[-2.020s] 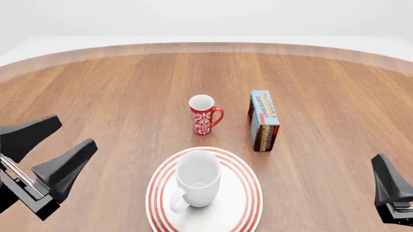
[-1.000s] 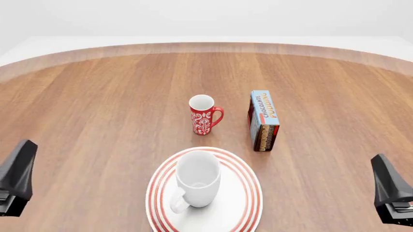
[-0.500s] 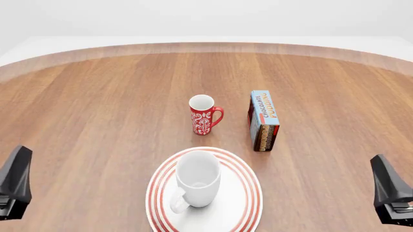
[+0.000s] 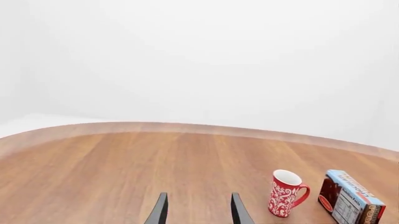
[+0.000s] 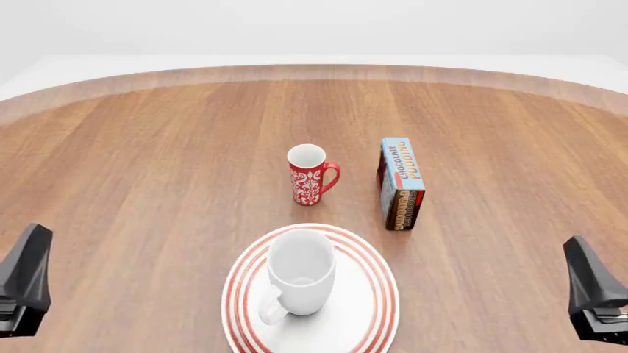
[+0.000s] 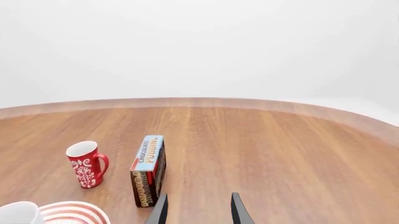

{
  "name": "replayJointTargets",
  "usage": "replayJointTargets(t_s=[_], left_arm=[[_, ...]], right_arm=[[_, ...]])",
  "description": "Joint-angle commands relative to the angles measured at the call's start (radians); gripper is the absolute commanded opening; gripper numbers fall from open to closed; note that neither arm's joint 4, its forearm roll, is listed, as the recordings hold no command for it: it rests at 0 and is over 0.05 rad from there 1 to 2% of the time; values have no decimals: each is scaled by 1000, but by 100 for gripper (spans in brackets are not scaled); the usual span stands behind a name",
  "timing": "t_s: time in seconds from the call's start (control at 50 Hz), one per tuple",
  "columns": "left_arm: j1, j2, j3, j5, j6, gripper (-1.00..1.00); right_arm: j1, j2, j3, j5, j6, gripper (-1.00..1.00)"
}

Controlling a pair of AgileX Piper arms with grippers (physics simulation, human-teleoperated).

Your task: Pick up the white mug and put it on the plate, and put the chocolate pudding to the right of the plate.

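Note:
The white mug (image 5: 299, 278) stands upright on the red-ringed plate (image 5: 378, 298) at the table's near middle, handle toward the near left. Beyond the plate's right side, the chocolate pudding (image 5: 401, 184) carton stands on the wood, apart from the plate. My left gripper (image 5: 26, 281) is low at the near left edge and my right gripper (image 5: 592, 294) at the near right edge, both far from the objects. The left wrist view shows the left gripper (image 4: 199, 209) open and empty. In the right wrist view the right gripper (image 6: 199, 209) is open too, with the pudding (image 6: 148, 170) ahead.
A red mug (image 5: 310, 175) with white ornament stands behind the plate, left of the pudding carton. The round wooden table's far edge (image 5: 314, 72) curves across the back. Bare wood lies to the right of the plate.
My left gripper has drawn back from beside the plate to the near left edge, then settled there. The mug, plate, pudding and right gripper have not moved.

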Motion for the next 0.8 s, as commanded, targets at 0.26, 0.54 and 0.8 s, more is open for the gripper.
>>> replayJointTargets(t_s=[0.26, 0.54, 0.8], left_arm=[[-11, -5, 1, -1, -17, 100], [-9, -5, 1, -3, -31, 100], [-7, -5, 1, -4, -35, 100]], right_arm=[[42, 190, -103, -77, -69, 100], [91, 395, -198, -180, -119, 100], [141, 566, -278, -263, -139, 100]])
